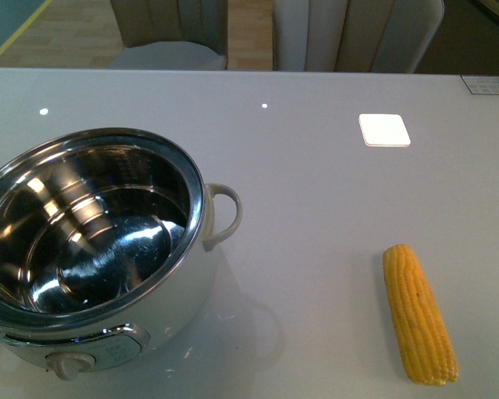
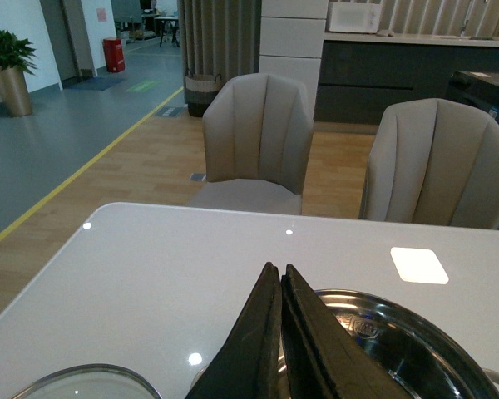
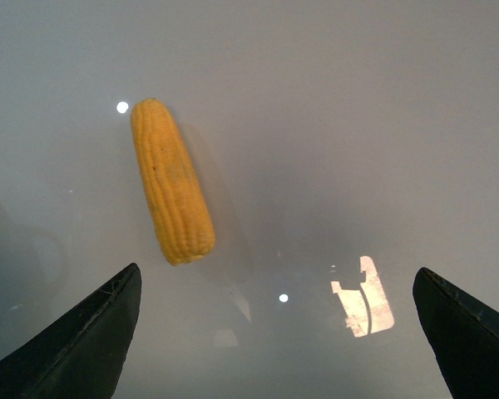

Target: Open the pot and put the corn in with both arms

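Pot (image 1: pixel 190 287) stands open at the bench's (image 1: pixel 316 208) near left, knob side close to the near edge, one loop handle turned toward the middle; corn (image 1: pixel 418 314) lies well apart at the near right, lengthwise, one end close to the near edge, with bare bench all round it and between it and the pot; chairs (image 1: pixel 358 33) stand past the far edge. Left hand (image 2: pixel 280 270) is held back from the pot, fingers pressed together, holding nothing; right hand (image 3: pixel 276 270) hovers above the bench, fingers spread wide and empty, the corn ahead of them, untouched, nearer one finger.
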`<state>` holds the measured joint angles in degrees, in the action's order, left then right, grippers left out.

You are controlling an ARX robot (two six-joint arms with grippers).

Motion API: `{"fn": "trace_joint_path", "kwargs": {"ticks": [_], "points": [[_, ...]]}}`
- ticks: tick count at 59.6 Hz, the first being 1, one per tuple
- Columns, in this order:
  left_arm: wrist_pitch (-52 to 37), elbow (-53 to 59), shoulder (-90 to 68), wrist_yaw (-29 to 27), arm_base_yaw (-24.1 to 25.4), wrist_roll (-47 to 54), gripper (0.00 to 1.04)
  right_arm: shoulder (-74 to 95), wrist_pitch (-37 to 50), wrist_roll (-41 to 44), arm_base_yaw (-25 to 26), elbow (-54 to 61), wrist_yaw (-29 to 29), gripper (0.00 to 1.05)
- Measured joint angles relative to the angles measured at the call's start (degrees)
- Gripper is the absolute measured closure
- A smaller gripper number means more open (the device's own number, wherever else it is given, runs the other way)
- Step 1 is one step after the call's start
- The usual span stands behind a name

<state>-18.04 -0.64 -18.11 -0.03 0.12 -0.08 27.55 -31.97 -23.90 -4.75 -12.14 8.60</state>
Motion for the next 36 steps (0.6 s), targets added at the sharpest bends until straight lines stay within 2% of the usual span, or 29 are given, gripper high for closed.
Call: {"fn": "trace_joint_path", "kwargs": {"ticks": [8,16,20,24,29,36], "points": [[2.27,0.0,2.43,0.02,0.0,0.0,1.01,1.86,1.33,-2.21,-0.28,0.15,-0.26,0.09],[5.03,0.0,5.16,0.02,0.0,0.0,1.01,7.06,6.69,-3.5,-4.9,1.88,-0.2,0.09],[6.36,0.0,6.45,0.0,0.0,0.0,1.01,13.29,12.59,-3.54,-8.96,2.89,0.39,0.09],[7.19,0.0,7.26,0.02,0.0,0.0,1.01,18.97,18.01,-3.52,-10.71,3.13,-0.87,0.09],[8.52,-0.02,8.61,0.02,0.0,0.0,1.01,27.23,25.59,-3.04,-11.32,3.13,-1.51,0.09],[17.44,-0.02,16.33,0.0,0.0,0.0,1.01,43.36,38.82,-1.09,-11.19,2.1,-1.09,0.09]]}}
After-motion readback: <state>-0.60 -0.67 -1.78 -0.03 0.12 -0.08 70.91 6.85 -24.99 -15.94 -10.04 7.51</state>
